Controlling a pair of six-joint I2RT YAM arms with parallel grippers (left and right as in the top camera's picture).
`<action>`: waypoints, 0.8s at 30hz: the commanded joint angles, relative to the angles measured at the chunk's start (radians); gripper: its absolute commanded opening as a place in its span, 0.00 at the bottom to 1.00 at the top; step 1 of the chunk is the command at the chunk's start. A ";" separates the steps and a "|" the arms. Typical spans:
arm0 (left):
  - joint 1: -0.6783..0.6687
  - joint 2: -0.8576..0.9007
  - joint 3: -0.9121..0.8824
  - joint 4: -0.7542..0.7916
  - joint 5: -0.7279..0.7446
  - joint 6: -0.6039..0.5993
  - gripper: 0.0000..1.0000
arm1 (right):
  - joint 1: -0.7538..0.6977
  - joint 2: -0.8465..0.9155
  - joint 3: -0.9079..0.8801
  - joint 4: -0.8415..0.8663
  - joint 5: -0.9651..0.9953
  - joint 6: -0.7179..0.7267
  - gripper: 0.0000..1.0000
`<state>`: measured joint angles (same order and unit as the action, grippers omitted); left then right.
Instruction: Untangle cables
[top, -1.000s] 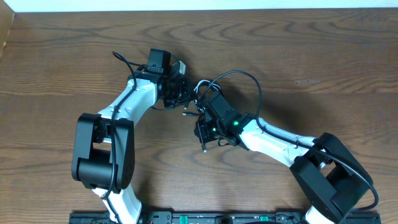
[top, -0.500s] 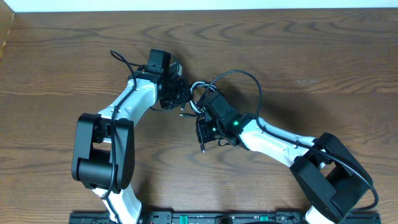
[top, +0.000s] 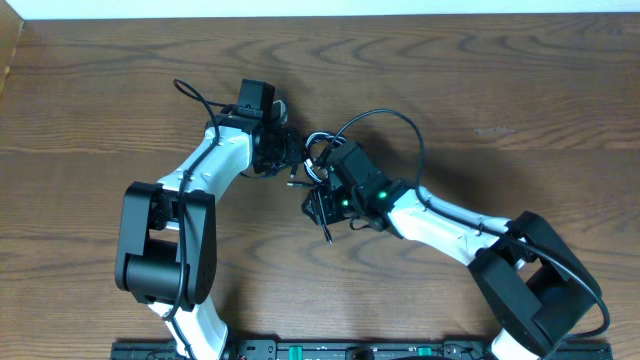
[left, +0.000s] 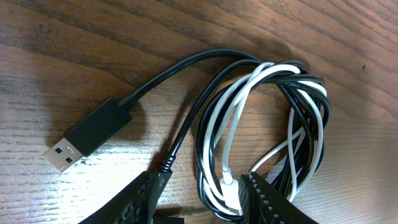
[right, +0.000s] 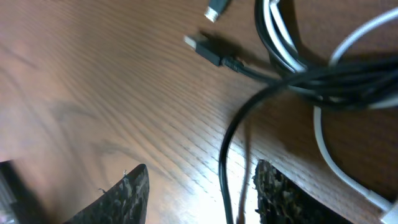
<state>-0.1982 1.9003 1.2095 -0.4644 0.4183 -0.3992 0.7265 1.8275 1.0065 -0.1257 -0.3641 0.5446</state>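
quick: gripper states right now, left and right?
Left gripper: open, jaws apart around black cable and white cable strands, not clamped.
Right gripper: open, black cable runs between the jaws, nothing gripped.

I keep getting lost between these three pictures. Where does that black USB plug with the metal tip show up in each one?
Overhead: the black USB plug is hidden under the left gripper.
Left wrist: left of centre, lying flat, with its metal tip towards the lower left.
Right wrist: out of view; the plug at upper middle is a different, smaller one.
Shared landmark: the looped black-and-white cable bundle beside it.
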 joint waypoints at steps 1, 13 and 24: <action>0.002 -0.023 0.025 -0.002 -0.020 0.001 0.46 | -0.051 -0.032 0.003 0.010 -0.137 0.000 0.52; -0.073 -0.023 0.025 0.002 -0.172 0.001 0.46 | -0.139 -0.032 0.003 -0.036 -0.171 -0.001 0.61; -0.089 -0.023 0.025 -0.004 -0.251 0.001 0.56 | -0.203 -0.032 0.003 -0.081 -0.144 -0.049 0.69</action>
<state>-0.2882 1.9003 1.2095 -0.4641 0.1944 -0.3973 0.5449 1.8183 1.0065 -0.1925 -0.5198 0.5339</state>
